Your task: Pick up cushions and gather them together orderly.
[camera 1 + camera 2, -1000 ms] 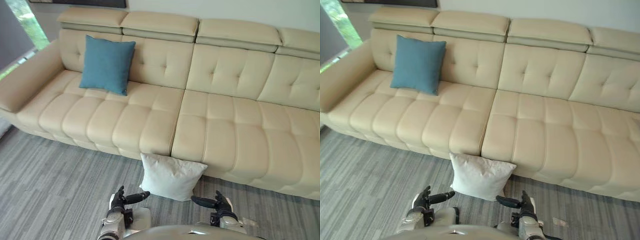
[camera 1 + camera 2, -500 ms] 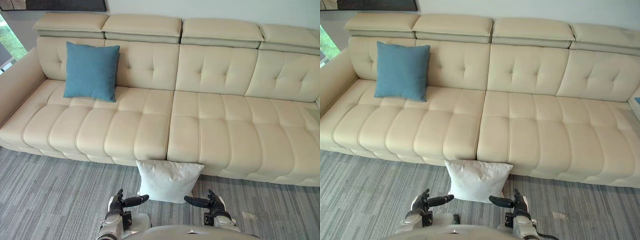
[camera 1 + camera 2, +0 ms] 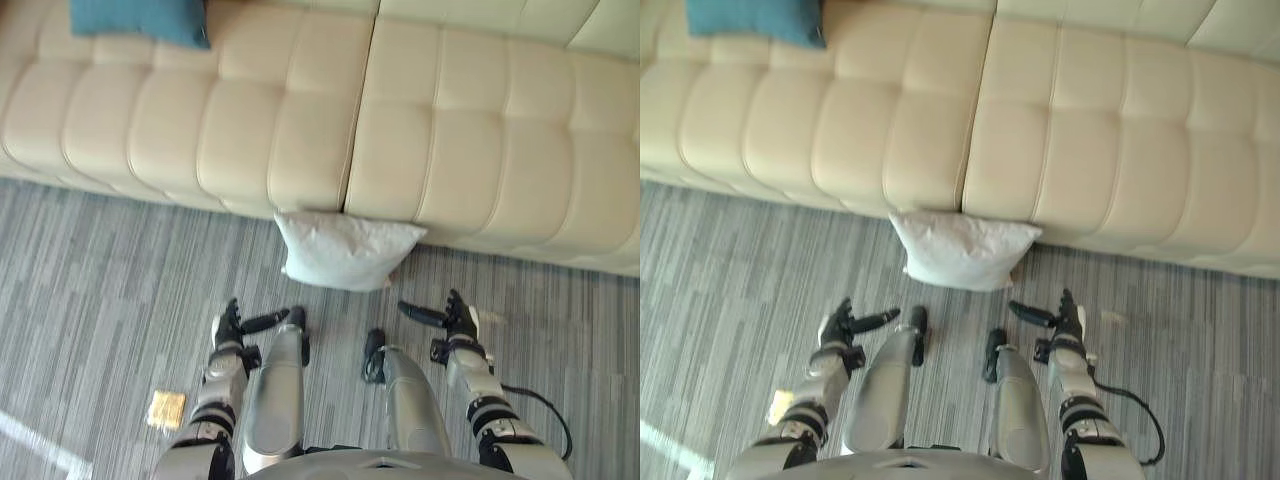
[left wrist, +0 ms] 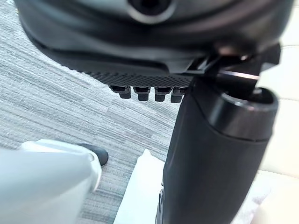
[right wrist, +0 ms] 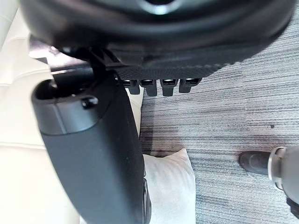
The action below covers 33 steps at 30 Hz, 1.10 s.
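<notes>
white cushion (image 3: pixel 345 252) against sofa (image 3: pixel 450 130) front

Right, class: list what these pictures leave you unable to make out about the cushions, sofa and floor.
Blue cushion: cut off by the eye views' top edge.
White cushion: largely covered by the left hand in the left wrist view.
Sofa: backrest lies beyond the eye views' top edge.
Tan scrap on the floor: too small to identify, left eye view.
</notes>
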Tool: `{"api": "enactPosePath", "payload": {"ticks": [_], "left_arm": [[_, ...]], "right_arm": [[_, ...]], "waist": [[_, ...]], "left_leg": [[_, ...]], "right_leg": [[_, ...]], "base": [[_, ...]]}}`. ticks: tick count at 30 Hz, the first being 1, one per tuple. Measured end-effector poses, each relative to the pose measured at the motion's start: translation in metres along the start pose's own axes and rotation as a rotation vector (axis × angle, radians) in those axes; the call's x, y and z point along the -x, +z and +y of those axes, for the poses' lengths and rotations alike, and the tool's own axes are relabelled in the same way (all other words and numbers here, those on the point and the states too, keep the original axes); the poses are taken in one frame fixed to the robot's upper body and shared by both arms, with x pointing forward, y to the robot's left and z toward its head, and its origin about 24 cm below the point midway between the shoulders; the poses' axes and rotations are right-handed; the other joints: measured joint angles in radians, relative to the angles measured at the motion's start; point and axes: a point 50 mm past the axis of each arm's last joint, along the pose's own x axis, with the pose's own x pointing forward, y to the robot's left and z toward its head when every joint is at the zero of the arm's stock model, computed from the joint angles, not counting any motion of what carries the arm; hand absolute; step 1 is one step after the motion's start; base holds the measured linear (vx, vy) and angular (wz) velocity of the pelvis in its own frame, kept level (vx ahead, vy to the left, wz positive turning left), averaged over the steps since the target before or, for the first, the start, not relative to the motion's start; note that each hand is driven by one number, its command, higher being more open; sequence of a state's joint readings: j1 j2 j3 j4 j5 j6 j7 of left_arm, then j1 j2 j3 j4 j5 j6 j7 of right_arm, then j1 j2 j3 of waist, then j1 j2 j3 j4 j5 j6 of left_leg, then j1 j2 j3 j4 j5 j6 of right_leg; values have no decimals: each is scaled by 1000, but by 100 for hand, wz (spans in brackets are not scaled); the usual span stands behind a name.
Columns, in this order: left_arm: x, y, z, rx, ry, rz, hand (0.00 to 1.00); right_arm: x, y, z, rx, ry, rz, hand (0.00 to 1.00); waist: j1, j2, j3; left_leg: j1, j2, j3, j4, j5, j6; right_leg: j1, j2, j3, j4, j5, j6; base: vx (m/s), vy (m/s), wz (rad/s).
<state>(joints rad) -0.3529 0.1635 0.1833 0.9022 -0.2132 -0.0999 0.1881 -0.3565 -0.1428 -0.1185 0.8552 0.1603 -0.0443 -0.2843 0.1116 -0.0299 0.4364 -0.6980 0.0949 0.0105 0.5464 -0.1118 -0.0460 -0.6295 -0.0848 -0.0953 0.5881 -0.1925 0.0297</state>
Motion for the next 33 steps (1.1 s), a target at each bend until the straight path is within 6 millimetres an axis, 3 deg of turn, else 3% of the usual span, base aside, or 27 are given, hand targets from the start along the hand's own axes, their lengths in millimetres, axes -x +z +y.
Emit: {"api": "enactPosePath", "payload": {"ticks": [2, 3, 4, 6, 7, 10, 13, 14, 15, 16, 20, 24, 29, 33], "left_arm": [[-9, 33, -4, 51, 7, -85, 100], [-15, 58, -11, 75, 5, -147, 100], [-16, 65, -13, 78, 3, -163, 100], [-19, 119, -31, 130, -30, -299, 100], [-17, 136, -38, 149, -46, -345, 100], [-9, 184, -63, 178, -96, -467, 100], [2, 216, -85, 171, -144, -548, 100], [6, 228, -92, 172, -154, -580, 100], [9, 234, -96, 179, -159, -594, 100], [13, 241, -102, 181, -171, -612, 0], [23, 248, -120, 162, -200, -640, 0], [33, 254, -129, 198, -216, -673, 0], [41, 255, -137, 233, -221, -685, 0], [41, 237, -141, 191, -232, -660, 0]], "right_arm": [[-6, 26, 7, -22, 2, -67, 100], [-11, 47, 11, -50, -4, -116, 100], [-12, 54, 12, -59, -5, -130, 100], [-17, 102, 22, -136, -8, -234, 100], [-17, 117, 26, -154, -7, -268, 100], [-12, 167, 37, -218, 8, -381, 100], [-6, 198, 40, -258, 11, -464, 100], [-3, 211, 44, -282, 23, -487, 0], [-1, 218, 47, -300, 30, -498, 0], [2, 226, 50, -317, 36, -513, 0], [8, 240, 57, -413, 46, -512, 0], [13, 245, 66, -447, 68, -519, 0], [19, 242, 77, -430, 101, -528, 0], [21, 223, 81, -383, 121, -526, 0]], "waist": [[0, -4, 22], [0, -6, 34], [0, -5, 37], [-2, -2, 63], [-2, -2, 68], [-2, 4, 83], [-5, 5, 83], [-5, 6, 84], [-5, 6, 84], [-5, 6, 84], [-6, 7, 85], [-8, 7, 85], [-12, 7, 85], [-20, 7, 85]], "left_leg": [[-65, 5, -2, 3, 24, 2], [-114, 7, -3, 3, 36, 0], [-127, 7, -4, 4, 39, 0], [-223, 8, -20, 22, 52, -3], [-253, 8, -24, 32, 52, -4], [-343, -1, -51, 83, 52, -4], [-439, -23, -65, 154, 52, -4], [-485, -26, -78, 188, 50, -7], [-516, -26, -83, 214, 46, -12], [-545, -26, -91, 239, 34, -22], [-649, -37, -106, 324, 19, -24], [-693, -47, -117, 315, 43, -35], [-693, -46, -138, 315, 65, -57], [-655, -44, -156, 312, 65, -59]], "right_leg": [[-68, 6, 0, 5, 14, -6], [-121, 7, -1, 12, 21, -10], [-135, 7, -1, 15, 22, -11], [-229, 10, -10, 45, 26, -16], [-261, 10, -11, 60, 25, -18], [-356, 3, -14, 135, 15, -27], [-457, -20, -15, 238, -28, -28], [-499, -20, -17, 274, -37, -29], [-528, -21, -18, 301, -43, -31], [-560, -21, -19, 334, -54, -32], [-672, -35, -17, 447, -82, -34], [-730, -40, -18, 474, -80, -33], [-728, -36, -36, 476, -73, -46], [-678, -34, -55, 465, -73, -46]], "base": [[-82, -39, -9], [-51, -38, -2], [-42, -46, 0], [-8, -47, 5], [19, -45, 6], [13, -56, 8], [-36, -85, 26], [-64, -68, 12], [-75, -57, 7], [-79, -53, 8], [-104, -37, 8], [-23, -24, 8], [37, -24, 5], [37, -12, 3]]}}
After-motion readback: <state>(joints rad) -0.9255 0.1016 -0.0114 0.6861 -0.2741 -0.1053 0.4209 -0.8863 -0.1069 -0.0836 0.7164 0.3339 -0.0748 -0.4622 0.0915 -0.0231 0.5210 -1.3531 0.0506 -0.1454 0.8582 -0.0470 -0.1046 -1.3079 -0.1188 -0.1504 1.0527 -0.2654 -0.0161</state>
